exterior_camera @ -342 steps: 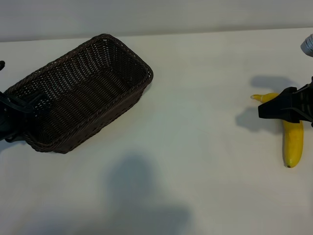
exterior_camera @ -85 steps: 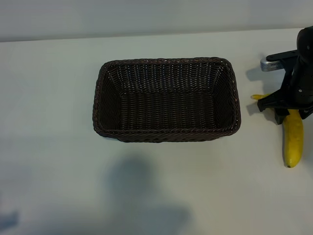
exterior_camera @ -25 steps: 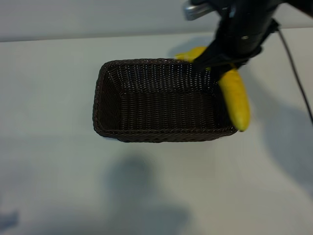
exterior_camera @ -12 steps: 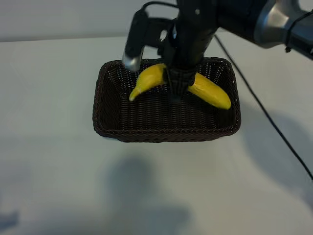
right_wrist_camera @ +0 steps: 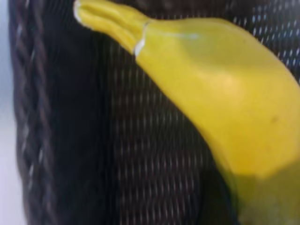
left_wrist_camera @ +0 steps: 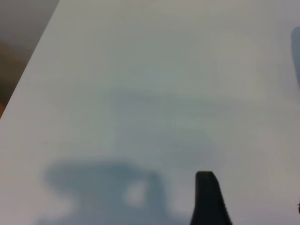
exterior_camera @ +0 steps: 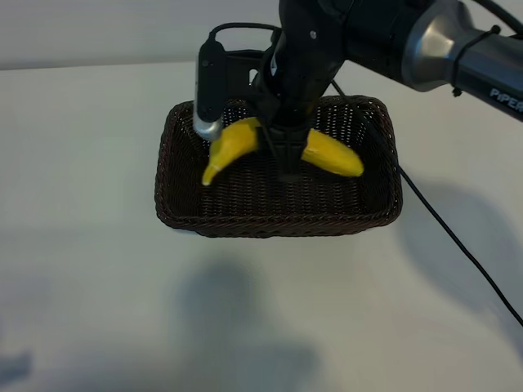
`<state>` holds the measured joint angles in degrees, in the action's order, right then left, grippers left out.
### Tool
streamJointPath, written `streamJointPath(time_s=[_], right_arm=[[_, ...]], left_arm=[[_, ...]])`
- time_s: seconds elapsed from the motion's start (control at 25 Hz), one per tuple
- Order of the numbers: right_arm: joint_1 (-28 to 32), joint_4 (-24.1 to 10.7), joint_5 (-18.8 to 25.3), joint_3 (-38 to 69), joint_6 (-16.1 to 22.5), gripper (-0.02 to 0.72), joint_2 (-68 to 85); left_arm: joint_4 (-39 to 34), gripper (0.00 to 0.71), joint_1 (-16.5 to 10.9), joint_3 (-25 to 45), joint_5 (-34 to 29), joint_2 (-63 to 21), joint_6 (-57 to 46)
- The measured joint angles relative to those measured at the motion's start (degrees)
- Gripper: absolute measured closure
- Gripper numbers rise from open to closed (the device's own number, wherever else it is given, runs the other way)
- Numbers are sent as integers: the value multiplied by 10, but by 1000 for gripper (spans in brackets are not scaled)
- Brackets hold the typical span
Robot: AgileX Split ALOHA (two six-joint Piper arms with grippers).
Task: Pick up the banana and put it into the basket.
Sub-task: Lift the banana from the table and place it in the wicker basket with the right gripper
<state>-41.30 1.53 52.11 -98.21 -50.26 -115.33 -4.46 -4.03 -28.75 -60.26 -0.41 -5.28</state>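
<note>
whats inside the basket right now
Over the basket's woven interior the right gripper holds the banana by its middle, both ends showing. No other item shows on the visible weave; the arm hides the banana's middle and part of the floor, so contact is unclear.

Lab-like test bench: bare white table [exterior_camera: 82, 310], plain wall [exterior_camera: 98, 33], robot arm [exterior_camera: 458, 49].
</note>
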Motion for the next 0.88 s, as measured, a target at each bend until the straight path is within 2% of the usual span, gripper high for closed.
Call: streamJointPath(time_s=[0.28,0.88], right_arm=[[0,3,-41,0,15,269,-40],[0,-2,-60,-1,33,263,-68]], left_arm=[[0,221,0,0,0,0,0],[0,221,0,0,0,0,0]])
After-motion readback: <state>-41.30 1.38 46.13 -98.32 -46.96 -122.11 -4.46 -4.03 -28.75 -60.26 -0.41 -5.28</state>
